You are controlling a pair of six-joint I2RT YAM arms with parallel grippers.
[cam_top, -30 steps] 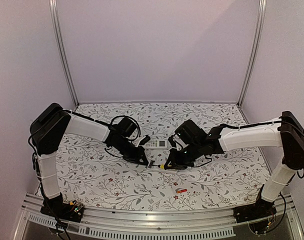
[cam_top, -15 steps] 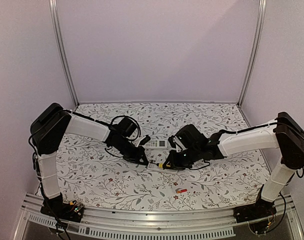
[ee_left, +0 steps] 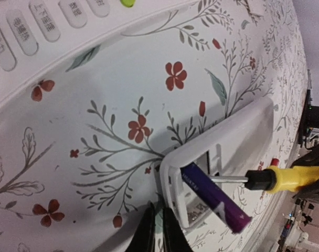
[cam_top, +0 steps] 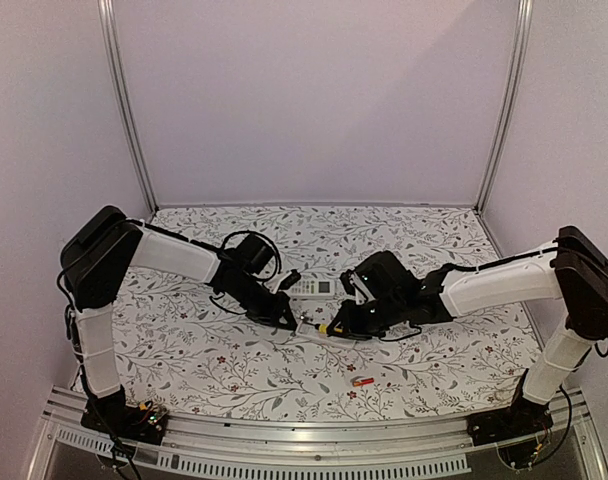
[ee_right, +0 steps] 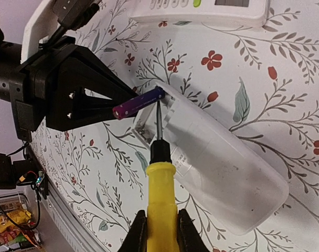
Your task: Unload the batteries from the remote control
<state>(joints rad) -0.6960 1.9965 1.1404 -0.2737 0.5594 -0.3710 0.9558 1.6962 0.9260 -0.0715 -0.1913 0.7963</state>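
Batteries seen: two. One dark purple battery sits at the end of the opened remote, tilted, one end down in the compartment and the other lifted out past the remote's rim. One red-orange battery lies loose on the table, well apart from the opened remote, on the side toward the arm bases. The opened remote lies back-up on the floral cloth, its white body translucent; whether any more cells are inside cannot be told. Right gripper reaches the opened remote from its long side, fingers clamped on the handle of a yellow-handled screwdriver. The thin metal shaft points into the compartment and its tip touches the purple battery near one end. Left gripper is at the battery end of the opened remote, tips just beside the corner of the rim. Its fingers are drawn almost together, only a sliver of cloth showing between them, nothing seen held. Whether the tips press on the remote's edge cannot be told. A second remote, white, button side up, lies just beyond the opened remote, on the side toward the back wall, apart from it. Both arms lean low over the opened remote from opposite sides.
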